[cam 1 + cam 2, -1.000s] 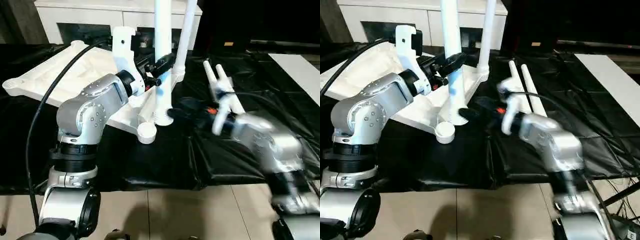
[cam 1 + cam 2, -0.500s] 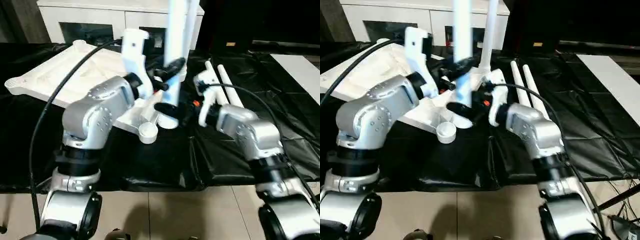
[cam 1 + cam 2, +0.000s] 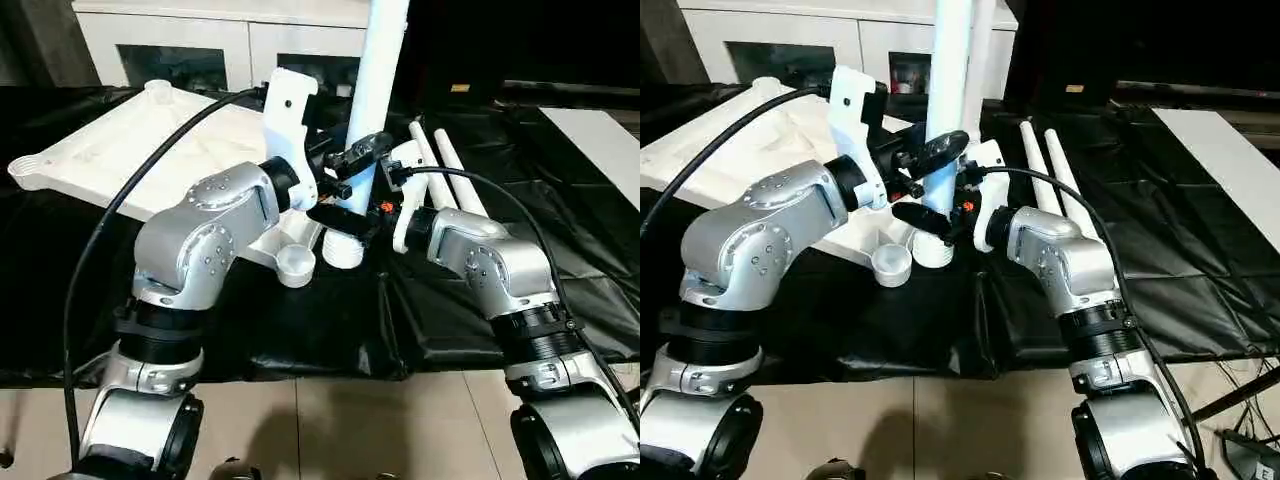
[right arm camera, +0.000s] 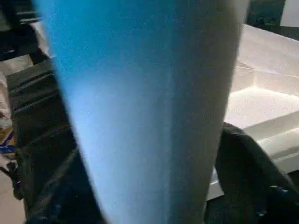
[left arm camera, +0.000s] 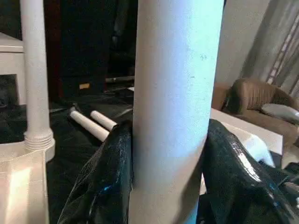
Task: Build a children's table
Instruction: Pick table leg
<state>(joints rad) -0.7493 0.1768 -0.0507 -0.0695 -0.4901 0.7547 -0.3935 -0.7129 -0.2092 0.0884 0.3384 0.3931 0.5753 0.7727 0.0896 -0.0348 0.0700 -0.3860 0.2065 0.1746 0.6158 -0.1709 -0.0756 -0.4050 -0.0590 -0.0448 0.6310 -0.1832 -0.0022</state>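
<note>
The white ribbed plastic tabletop [image 3: 150,150] lies underside up on the black-covered bench [image 3: 450,320], one tapered leg [image 5: 35,93] already upright in a far corner socket and two spare legs [image 3: 1055,185] lying beside. Both the left gripper [image 5: 168,154] and right gripper [image 3: 925,222] clamp a second long white tube leg [image 3: 948,90], held upright with its foot beside the near empty socket [image 3: 294,264]. Seating this leg seems the step in hand; next, its base probably needs shifting over that socket and pressing straight down.

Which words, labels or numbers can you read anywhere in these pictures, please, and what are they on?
None: no readable text shows on the tabletop, the held leg, the spare legs, either hand, or the cabinet behind.
</note>
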